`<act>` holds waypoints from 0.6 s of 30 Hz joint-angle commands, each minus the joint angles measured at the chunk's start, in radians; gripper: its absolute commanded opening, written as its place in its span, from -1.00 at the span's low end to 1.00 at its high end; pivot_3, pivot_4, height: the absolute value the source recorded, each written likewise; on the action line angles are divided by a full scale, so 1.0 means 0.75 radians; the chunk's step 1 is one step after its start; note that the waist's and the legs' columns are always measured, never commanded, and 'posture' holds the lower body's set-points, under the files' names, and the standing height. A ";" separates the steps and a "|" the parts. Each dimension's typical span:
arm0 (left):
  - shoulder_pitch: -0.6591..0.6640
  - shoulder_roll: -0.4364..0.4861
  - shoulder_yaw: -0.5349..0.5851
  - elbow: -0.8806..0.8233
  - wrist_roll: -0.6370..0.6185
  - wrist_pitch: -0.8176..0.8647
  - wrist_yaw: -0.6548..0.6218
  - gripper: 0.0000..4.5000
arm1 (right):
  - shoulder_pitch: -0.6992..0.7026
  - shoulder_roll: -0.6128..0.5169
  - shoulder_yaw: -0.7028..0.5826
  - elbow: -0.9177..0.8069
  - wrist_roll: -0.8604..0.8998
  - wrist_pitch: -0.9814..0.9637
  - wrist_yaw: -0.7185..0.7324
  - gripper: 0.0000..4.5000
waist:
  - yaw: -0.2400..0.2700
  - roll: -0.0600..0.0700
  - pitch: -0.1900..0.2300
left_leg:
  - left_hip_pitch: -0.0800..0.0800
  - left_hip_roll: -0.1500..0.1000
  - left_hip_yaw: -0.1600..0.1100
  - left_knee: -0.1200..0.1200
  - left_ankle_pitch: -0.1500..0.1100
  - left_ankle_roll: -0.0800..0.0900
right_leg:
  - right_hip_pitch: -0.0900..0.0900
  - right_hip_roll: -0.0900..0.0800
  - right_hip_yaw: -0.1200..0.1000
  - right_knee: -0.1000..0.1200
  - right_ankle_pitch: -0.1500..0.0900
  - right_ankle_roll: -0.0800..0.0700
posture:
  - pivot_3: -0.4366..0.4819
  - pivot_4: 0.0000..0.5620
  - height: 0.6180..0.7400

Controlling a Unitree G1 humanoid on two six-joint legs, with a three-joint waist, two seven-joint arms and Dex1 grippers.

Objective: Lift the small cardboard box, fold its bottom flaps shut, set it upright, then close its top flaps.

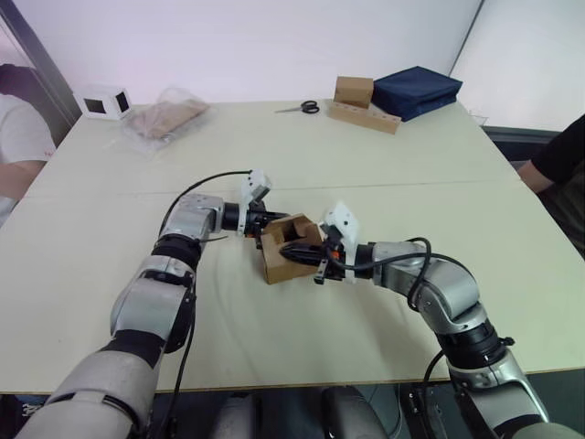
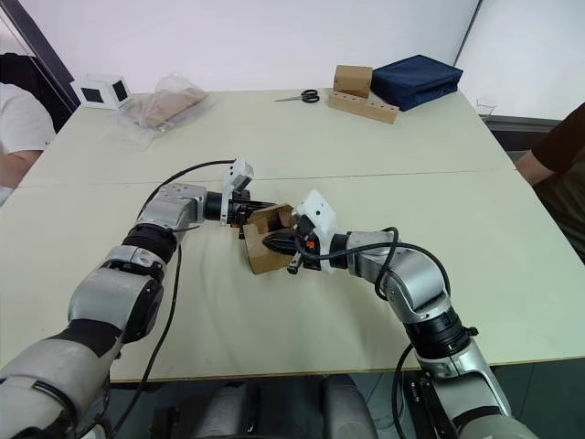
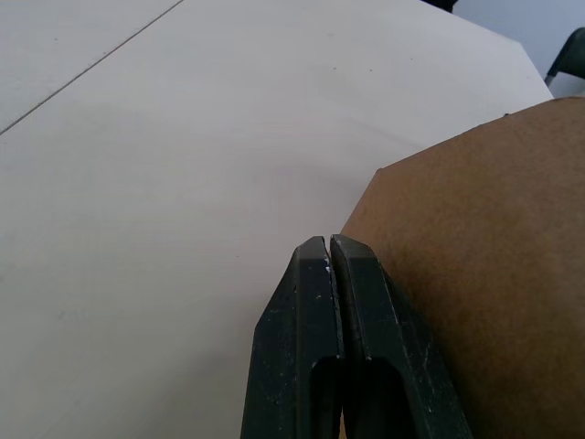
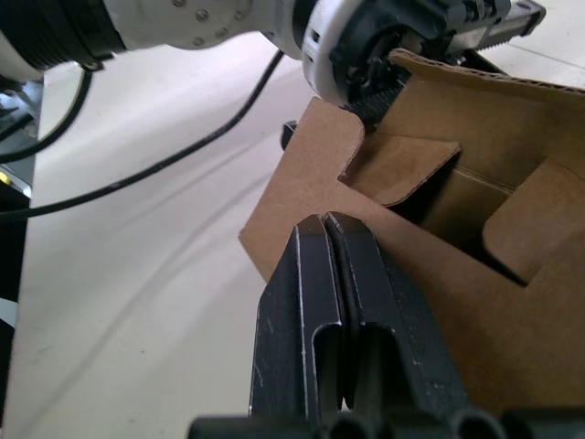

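small cardboard box [image 1: 287, 249] at frame centre, its flaps [image 4: 402, 169] open. left gripper [image 3: 330, 261] and right gripper [image 4: 327, 240] both pinched together, gripping nothing. likely light, stiff, easily creased; best pressed between opposite walls.

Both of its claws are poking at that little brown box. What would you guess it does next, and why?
Probably nudge one of the loose flaps inward with the right gripper. The small cardboard box lies on the table with its open end toward that gripper, the flaps only partly folded. The left gripper, fingers shut, rests against the opposite side, which looks like bracing.
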 commanded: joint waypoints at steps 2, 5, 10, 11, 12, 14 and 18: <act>-0.032 0.039 0.007 -0.003 0.025 -0.024 -0.046 -0.98 | -0.024 0.010 0.024 0.055 -0.064 0.003 -0.032 -1.00 | -0.001 0.000 0.000 | 0.000 0.000 0.000 0.000 0.000 0.000 | 0.000 0.000 0.000 0.000 0.000 0.000 | -0.05 -0.47 1.00; -0.023 0.088 0.009 -0.021 0.034 -0.021 -0.084 -0.98 | -0.024 0.014 0.023 0.062 -0.070 0.000 -0.026 -1.00 | -0.003 0.000 0.000 | 0.000 0.000 0.000 0.000 0.000 0.000 | 0.000 0.000 0.000 0.000 0.000 0.000 | -0.05 -0.47 1.00; 0.017 0.155 0.025 -0.108 0.018 0.015 -0.135 -0.98 | -0.025 0.013 0.013 0.064 -0.073 -0.009 -0.020 -1.00 | -0.001 0.000 0.000 | 0.000 0.000 0.000 0.000 0.000 0.000 | 0.000 0.000 0.000 0.000 0.000 0.000 | -0.05 -0.47 1.00; 0.031 0.170 0.029 -0.139 0.011 0.020 -0.138 -0.98 | -0.023 0.014 0.012 0.060 -0.074 -0.010 -0.022 -1.00 | 0.000 0.000 0.000 | 0.000 0.000 0.000 0.000 0.000 0.000 | 0.000 0.000 0.000 0.000 0.000 0.000 | -0.05 -0.47 1.00; 0.042 0.179 0.032 -0.162 0.006 0.025 -0.138 -0.98 | -0.022 0.015 0.012 0.057 -0.076 -0.010 -0.023 -1.00 | 0.000 0.000 0.000 | 0.000 0.000 0.000 0.000 0.000 0.000 | 0.000 0.000 0.000 0.000 0.000 0.000 | -0.05 -0.47 1.00; 0.068 0.216 0.052 -0.233 -0.013 0.050 -0.131 -0.98 | -0.021 0.013 0.007 0.051 -0.076 -0.011 -0.025 -1.00 | 0.000 0.000 0.000 | 0.000 0.000 0.000 0.000 0.000 0.000 | 0.000 0.000 0.000 0.000 0.000 0.000 | -0.05 -0.47 1.00; 0.152 0.329 0.127 -0.460 -0.104 0.210 -0.150 -0.98 | -0.015 0.009 -0.007 0.042 -0.075 -0.011 -0.033 -1.00 | -0.005 0.000 0.000 | 0.000 0.000 -0.001 0.000 0.000 0.000 | 0.000 0.000 0.000 0.000 0.000 0.000 | -0.05 -0.47 1.00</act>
